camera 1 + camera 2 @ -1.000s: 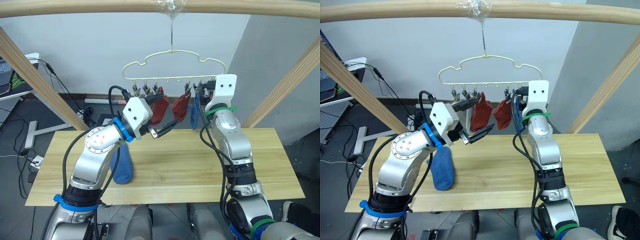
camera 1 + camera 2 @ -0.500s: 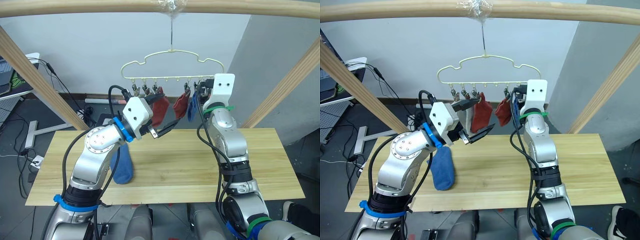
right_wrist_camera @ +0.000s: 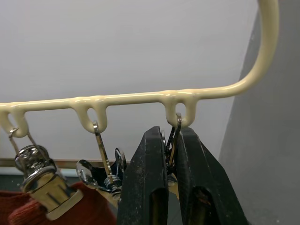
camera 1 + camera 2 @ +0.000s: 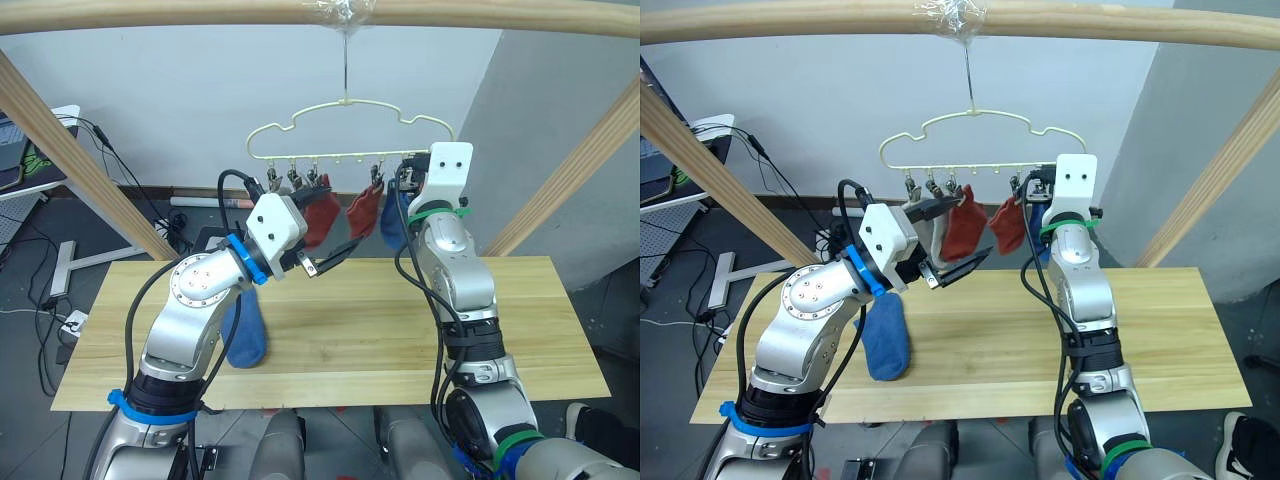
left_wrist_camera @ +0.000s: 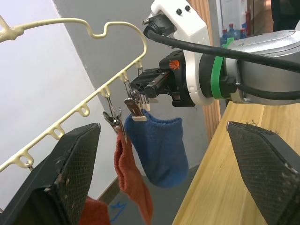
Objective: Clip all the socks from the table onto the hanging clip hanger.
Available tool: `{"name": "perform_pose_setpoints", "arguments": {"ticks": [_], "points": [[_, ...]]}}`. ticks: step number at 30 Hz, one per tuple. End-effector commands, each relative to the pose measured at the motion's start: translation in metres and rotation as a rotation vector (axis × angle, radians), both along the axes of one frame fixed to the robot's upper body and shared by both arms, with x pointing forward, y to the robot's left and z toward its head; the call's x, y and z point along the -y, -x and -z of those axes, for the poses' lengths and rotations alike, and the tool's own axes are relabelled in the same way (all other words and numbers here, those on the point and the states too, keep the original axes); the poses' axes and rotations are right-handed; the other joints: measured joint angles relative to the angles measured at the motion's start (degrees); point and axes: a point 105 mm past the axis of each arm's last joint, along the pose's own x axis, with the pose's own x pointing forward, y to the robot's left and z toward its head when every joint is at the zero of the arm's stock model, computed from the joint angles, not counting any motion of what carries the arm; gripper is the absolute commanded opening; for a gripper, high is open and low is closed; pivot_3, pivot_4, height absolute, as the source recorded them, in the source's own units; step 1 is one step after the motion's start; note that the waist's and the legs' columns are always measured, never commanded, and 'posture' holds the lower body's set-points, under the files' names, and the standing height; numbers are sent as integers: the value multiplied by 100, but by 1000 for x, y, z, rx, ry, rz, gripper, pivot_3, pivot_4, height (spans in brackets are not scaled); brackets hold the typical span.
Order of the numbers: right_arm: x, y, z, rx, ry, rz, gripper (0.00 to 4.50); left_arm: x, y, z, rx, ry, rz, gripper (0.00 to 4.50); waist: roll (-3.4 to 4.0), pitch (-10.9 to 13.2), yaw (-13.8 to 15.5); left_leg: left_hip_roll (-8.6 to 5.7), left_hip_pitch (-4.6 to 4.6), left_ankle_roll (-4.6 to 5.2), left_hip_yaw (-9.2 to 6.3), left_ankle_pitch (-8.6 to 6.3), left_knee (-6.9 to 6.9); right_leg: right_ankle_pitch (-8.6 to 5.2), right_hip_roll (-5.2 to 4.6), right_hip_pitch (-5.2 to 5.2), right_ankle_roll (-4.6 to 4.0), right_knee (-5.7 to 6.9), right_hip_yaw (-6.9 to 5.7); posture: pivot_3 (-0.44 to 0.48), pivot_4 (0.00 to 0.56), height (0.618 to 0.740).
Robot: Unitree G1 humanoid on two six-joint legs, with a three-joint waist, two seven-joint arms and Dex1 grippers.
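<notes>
One blue sock [image 4: 244, 330] half hidden behind left arm.

The right gripper [image 3: 172, 154] presses its two black fingers [image 3: 145, 187] against a metal clip [image 3: 173, 136] hanging from the end loop of the pale yellow clip hanger [image 3: 140, 98], just before the bar curves upward. Only a narrow gap separates the fingers, with the clip wedged between them. One loop along the bar from there, a second clip [image 3: 101, 159] dangles beside the fingers. Farther along, a third clip [image 3: 44, 187] bites down on a rust-red sock [image 3: 56, 213]. A pale wall [image 3: 117, 42] stands behind the hanger.
</notes>
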Motion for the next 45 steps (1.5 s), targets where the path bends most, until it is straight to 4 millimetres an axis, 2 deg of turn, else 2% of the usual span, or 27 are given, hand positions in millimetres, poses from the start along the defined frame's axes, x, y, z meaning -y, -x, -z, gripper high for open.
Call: {"name": "perform_pose_setpoints", "arguments": {"ticks": [1,3,5,7,11,15,17,19,22,26,29,31,38,41,45], "points": [[-2,3,-14,40,10,-39,21,3,7,-7,39,10,13,4500,0,0,0,0,0,0,0,0,0,0,0,0,0,0,0,94,246,740],[6,2,-15,16,39,-82,21,-1,4,-1,8,17,-8,4500,0,0,0,0,0,0,0,0,0,0,0,0,0,1,0,74,253,740],[14,3,-14,-29,68,-147,21,-15,-5,19,-100,54,-96,4500,0,0,3,0,-1,0,0,0,0,0,0,1,0,-2,0,74,253,740],[20,5,-13,-77,67,-194,21,-36,-16,48,-214,69,-233,4500,0,0,-3,-1,0,0,1,0,0,0,-1,2,0,-3,1,49,257,740],[27,10,-16,-140,62,-264,21,-75,-30,92,-376,106,-506,4500,0,0,-22,2,4,1,-4,-1,1,-3,1,1,2,5,-1,20,260,740],[31,13,-19,-165,47,-291,21,-95,-31,114,-450,134,-639,4500,0,0,-33,1,1,1,-3,0,7,-14,1,4,22,3,-2,6,263,740],[33,16,-22,-174,64,-319,21,-115,-29,140,-531,150,-781,4500,0,0,-31,1,1,1,-3,0,7,-13,0,4,21,2,-1,8,266,740],[35,19,-23,-185,88,-336,21,-127,-26,159,-587,145,-871,4500,0,0,-37,0,2,1,0,0,6,-11,-1,4,19,0,1,9,270,740],[36,20,-24,-196,96,-341,21,-132,-30,176,-653,148,-943,4500,-1,0,-37,0,1,1,-1,-1,4,-11,-1,3,17,-2,-1,4,271,740],[36,18,-25,-197,90,-329,21,-137,-33,182,-656,115,-990,4500,-1,1,-40,0,1,1,-3,0,7,-12,0,3,24,2,-2,-1,272,740],[35,19,-26,-205,81,-328,21,-140,-29,204,-754,101,-1035,4500,-1,1,-40,0,1,0,-1,0,8,-11,0,4,26,0,-1,-1,273,740],[35,20,-25,-212,81,-328,21,-136,-27,217,-813,67,-1005,4500,-1,1,-52,0,1,0,-1,0,7,-11,0,4,24,0,-1,-1,271,740],[35,19,-26,-221,80,-330,21,-142,-33,225,-849,53,-1018,4500,0,0,-41,-1,10,0,0,0,7,-12,-1,13,28,0,0,-1,272,740],[36,20,-26,-222,81,-331,0,-141,-30,228,-856,49,-1000,3928,1,-1,-61,-1,14,1,-2,1,7,-12,-1,15,29,2,-1,-6,264,740],[39,21,-27,-225,82,-329,0,-136,-27,228,-862,64,-981,2782,2,-1,-66,-1,13,0,-1,1,6,-12,-1,15,28,1,-1,-7,253,740]]}}
